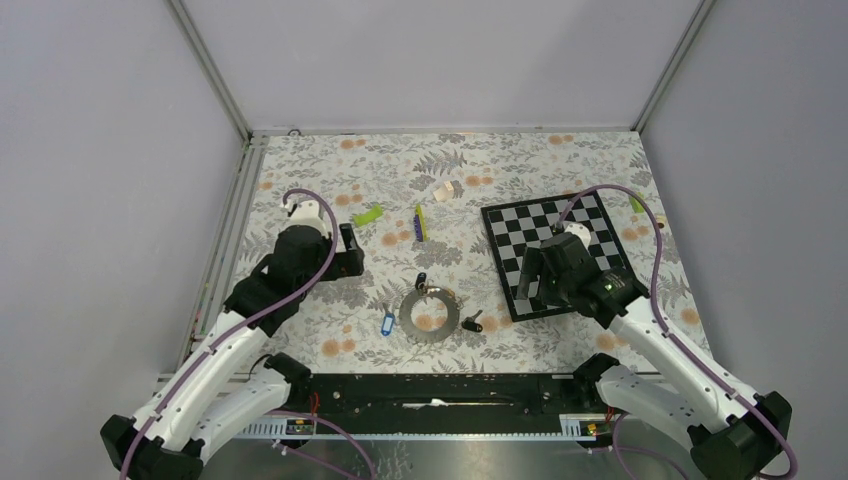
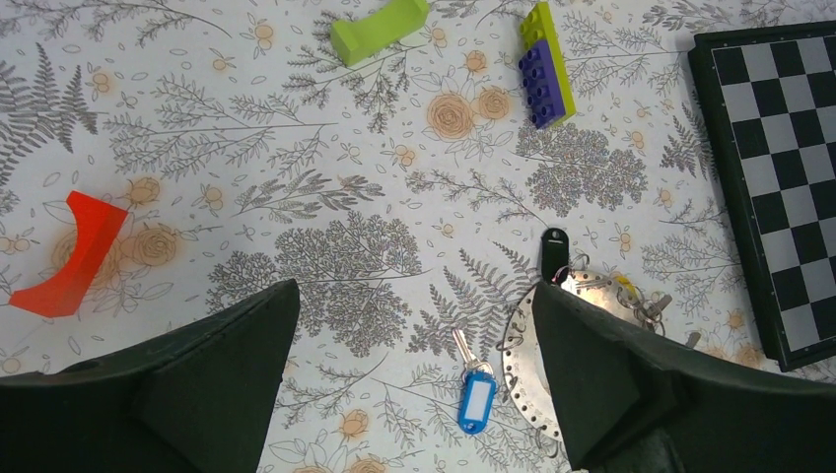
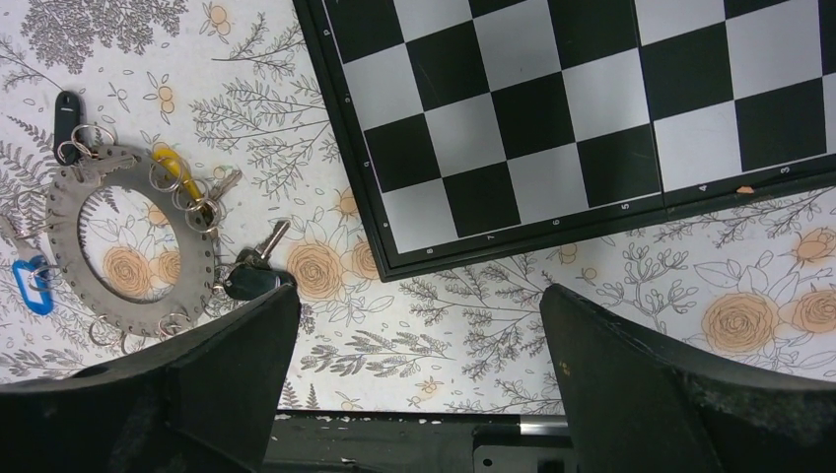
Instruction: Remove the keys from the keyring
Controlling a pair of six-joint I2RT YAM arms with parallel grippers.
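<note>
The keyring (image 1: 408, 316) is a flat silver hoop lying on the floral cloth near the front, between the two arms. Keys sit around its rim: a blue-tagged key (image 1: 387, 322) at its left edge, a black-tagged one (image 1: 421, 282) at the top, and a dark-headed key (image 1: 473, 321) to the right. The left wrist view shows the blue key (image 2: 476, 399) beside the hoop (image 2: 515, 360). In the right wrist view a yellow tag (image 3: 170, 163) lies on the hoop (image 3: 59, 232). My left gripper (image 1: 352, 252) (image 2: 414, 291) hovers open to the upper left. My right gripper (image 1: 527, 280) (image 3: 419, 291) hovers open over the board's near edge.
A chessboard (image 1: 555, 245) lies right of the hoop. A lime-green block (image 1: 368, 215), a yellow-and-purple brick (image 1: 421, 222) and a pale object (image 1: 447, 190) sit farther back. A red curved block (image 2: 79, 256) lies under the left arm. The black front rail (image 3: 444, 434) borders the cloth.
</note>
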